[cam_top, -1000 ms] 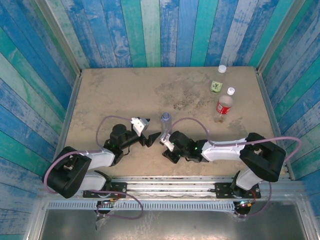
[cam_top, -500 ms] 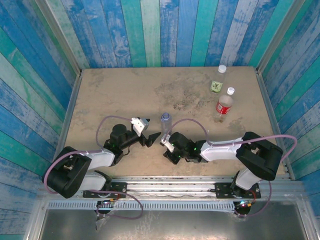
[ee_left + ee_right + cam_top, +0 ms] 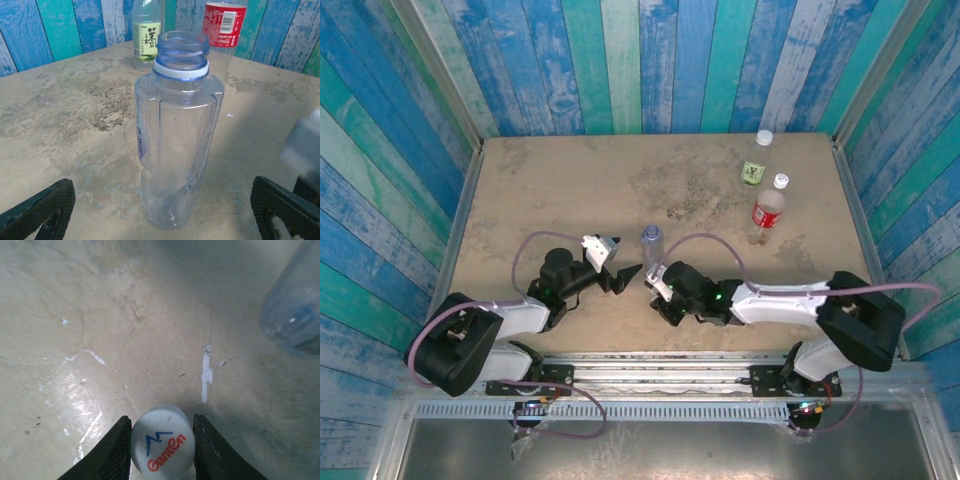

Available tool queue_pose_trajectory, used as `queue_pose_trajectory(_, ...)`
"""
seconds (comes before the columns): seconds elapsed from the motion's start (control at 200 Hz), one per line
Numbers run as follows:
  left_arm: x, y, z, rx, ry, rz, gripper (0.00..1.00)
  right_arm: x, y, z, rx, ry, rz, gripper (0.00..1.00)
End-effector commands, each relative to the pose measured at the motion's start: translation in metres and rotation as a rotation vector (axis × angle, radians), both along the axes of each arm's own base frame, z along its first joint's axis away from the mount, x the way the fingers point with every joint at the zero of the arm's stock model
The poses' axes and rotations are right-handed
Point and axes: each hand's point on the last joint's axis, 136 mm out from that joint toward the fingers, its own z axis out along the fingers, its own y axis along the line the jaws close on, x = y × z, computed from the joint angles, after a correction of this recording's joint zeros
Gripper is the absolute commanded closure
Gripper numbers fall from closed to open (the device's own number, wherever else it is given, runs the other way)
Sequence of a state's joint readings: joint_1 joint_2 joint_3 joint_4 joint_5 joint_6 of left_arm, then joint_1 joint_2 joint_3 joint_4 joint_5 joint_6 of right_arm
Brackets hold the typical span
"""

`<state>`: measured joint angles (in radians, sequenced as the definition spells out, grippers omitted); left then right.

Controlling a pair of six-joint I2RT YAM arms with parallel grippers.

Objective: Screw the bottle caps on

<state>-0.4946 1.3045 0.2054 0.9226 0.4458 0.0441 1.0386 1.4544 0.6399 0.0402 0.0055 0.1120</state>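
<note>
Top view: plain bottle [image 3: 651,240] stands upright near the middle of the table, neck open. Left hand [image 3: 623,257] is just left of it. Right hand [image 3: 652,284] is low, just on its near side. Red-labelled bottle [image 3: 767,212] and green-labelled bottle [image 3: 753,170] stand toward the far right corner, both capped.

Left wrist: fingers [image 3: 42,206] spread wide either side of the plain bottle, not touching.

Right wrist: white cap [image 3: 162,442] pinched in the narrow right hand, printed top showing. Can't tell if it's off the table.

Bottle axis is vertical and its mouth sits above and beyond the cap. Likely lift the cap, then lower it along that axis. Left hand is nearer to brace the body.
</note>
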Motion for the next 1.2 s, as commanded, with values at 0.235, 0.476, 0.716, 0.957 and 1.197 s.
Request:
queue_pose_trajectory(0.235, 0.009, -0.017, 0.018, -0.037, -0.081, -0.080, 0.06, 0.015, -0.013, 0.102, 0.047, -0.046, -0.063, 0.66)
queue_pose_trajectory(0.476, 0.015, -0.028, 0.025, -0.053, -0.139, -0.124, 0.06, 0.039, -0.024, 0.156, 0.085, -0.035, -0.123, 0.66)
queue_pose_trajectory(0.716, 0.023, -0.056, 0.016, -0.026, -0.160, -0.169, 0.05, 0.071, -0.028, 0.183, 0.127, -0.053, -0.168, 0.65)
queue_pose_trajectory(0.957, 0.032, -0.069, 0.007, -0.010, -0.144, -0.172, 0.05, 0.088, -0.028, 0.193, 0.107, -0.064, -0.180, 0.64)
queue_pose_trajectory(1.197, 0.032, -0.064, 0.007, -0.079, -0.128, -0.138, 0.03, 0.097, -0.024, 0.196, 0.092, -0.069, -0.171, 0.64)
